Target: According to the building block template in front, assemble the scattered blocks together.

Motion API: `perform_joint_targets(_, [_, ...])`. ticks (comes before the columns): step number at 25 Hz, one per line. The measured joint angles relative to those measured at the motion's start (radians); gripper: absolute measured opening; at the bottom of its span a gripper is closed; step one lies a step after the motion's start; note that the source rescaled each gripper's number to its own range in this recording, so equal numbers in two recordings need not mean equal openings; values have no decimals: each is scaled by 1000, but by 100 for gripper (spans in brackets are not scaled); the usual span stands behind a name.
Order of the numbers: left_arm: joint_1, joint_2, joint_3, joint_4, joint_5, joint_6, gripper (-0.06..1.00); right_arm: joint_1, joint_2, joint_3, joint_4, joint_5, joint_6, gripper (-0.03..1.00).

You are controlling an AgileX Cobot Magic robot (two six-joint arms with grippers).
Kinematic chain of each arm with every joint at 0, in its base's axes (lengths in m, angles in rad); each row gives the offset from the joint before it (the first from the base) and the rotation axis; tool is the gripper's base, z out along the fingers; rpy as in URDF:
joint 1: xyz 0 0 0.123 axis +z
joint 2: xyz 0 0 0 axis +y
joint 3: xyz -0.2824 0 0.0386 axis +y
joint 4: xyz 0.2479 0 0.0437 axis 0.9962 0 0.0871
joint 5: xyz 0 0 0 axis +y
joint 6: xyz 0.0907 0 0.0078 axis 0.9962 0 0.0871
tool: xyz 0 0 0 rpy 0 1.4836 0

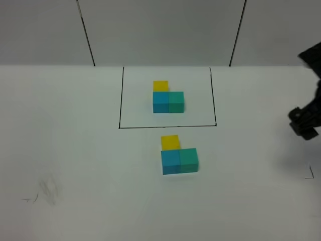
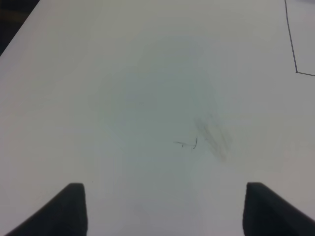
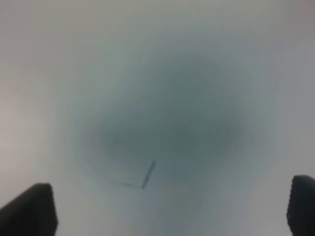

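Observation:
The template trio stands inside the black drawn rectangle (image 1: 120,100): a yellow cube (image 1: 160,86) behind a cyan-blue cube (image 1: 160,102), with a teal-green cube (image 1: 176,101) on its right. In front of the frame the unframed yellow block (image 1: 170,142), cyan-blue block (image 1: 171,161) and teal-green block (image 1: 188,159) touch in the same L shape. My right gripper (image 1: 304,125) hovers at the right edge, far from the blocks; its wrist view shows open, empty fingers (image 3: 32,211). My left gripper (image 2: 162,209) is open and empty over bare table; it is out of the high view.
The white table (image 1: 75,150) has grey scuff marks at the front left (image 1: 47,191), which also show in the left wrist view (image 2: 214,135). A small pen mark (image 1: 310,173) lies near the right edge. A grey panelled wall stands behind.

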Motion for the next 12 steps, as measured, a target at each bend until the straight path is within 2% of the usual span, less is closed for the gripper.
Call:
perform_joint_targets(5, [0, 0, 0, 0, 0, 0, 50, -166, -228, 155, -50, -7, 67, 97])
perform_joint_targets(9, [0, 0, 0, 0, 0, 0, 50, -245, -413, 243, -75, -15, 91, 97])
perform_joint_targets(12, [0, 0, 0, 0, 0, 0, 50, -277, -559, 289, -79, 17, 91, 97])
